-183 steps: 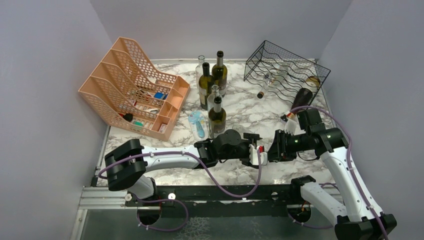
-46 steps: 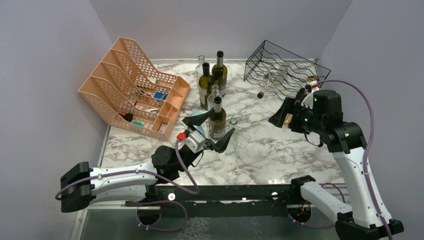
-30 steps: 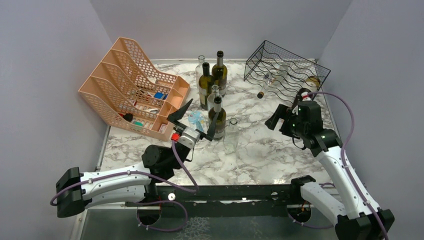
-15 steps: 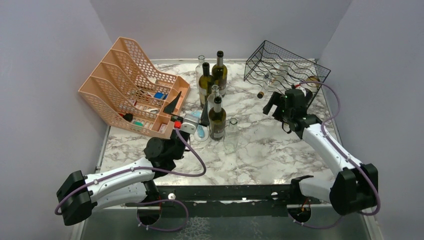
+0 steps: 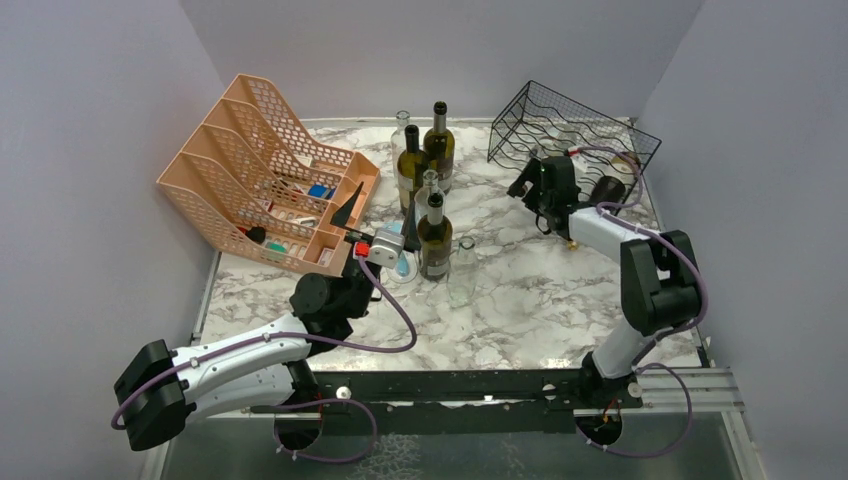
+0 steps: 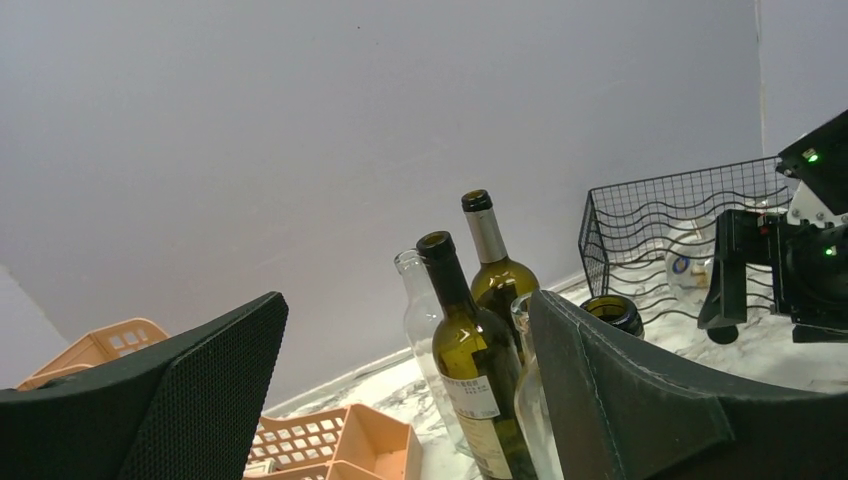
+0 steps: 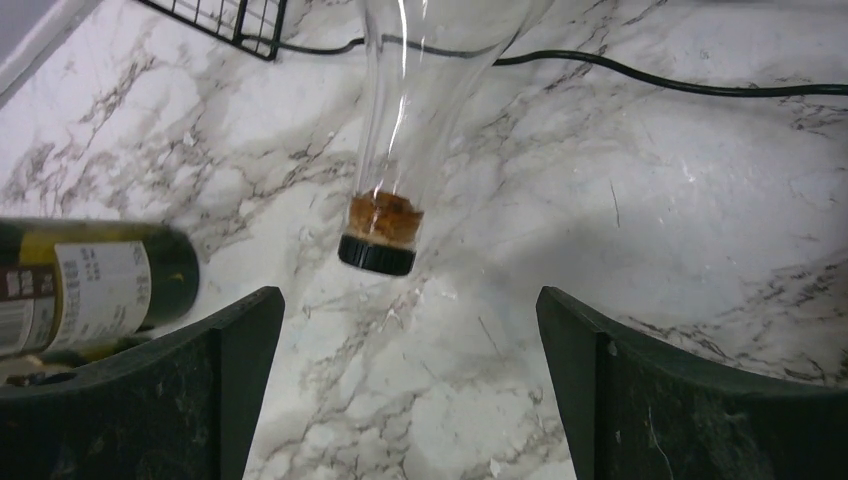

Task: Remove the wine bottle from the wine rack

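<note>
The black wire wine rack (image 5: 590, 125) stands at the back right and is also visible in the left wrist view (image 6: 670, 230). A clear wine bottle lies in it, its corked, black-capped neck (image 7: 385, 235) poking out over the marble. My right gripper (image 5: 525, 185) is open at the rack's front, fingers either side of and just short of that neck (image 7: 410, 390). A dark green bottle (image 5: 607, 188) lies beside it (image 7: 90, 285). My left gripper (image 5: 378, 222) is open and empty (image 6: 400, 400), next to the standing bottles.
Several bottles stand mid-table (image 5: 437, 140), the nearest (image 6: 470, 360) close to my left gripper's right finger. A peach mesh organizer (image 5: 265, 175) sits at the left. A clear glass bottle (image 5: 462, 268) stands in front. The rack's black front wire crosses above the marble.
My right arm has swung back and left from the table's right side to the rack's front, gripper still open. My left gripper has crept up beside the standing bottles.
</note>
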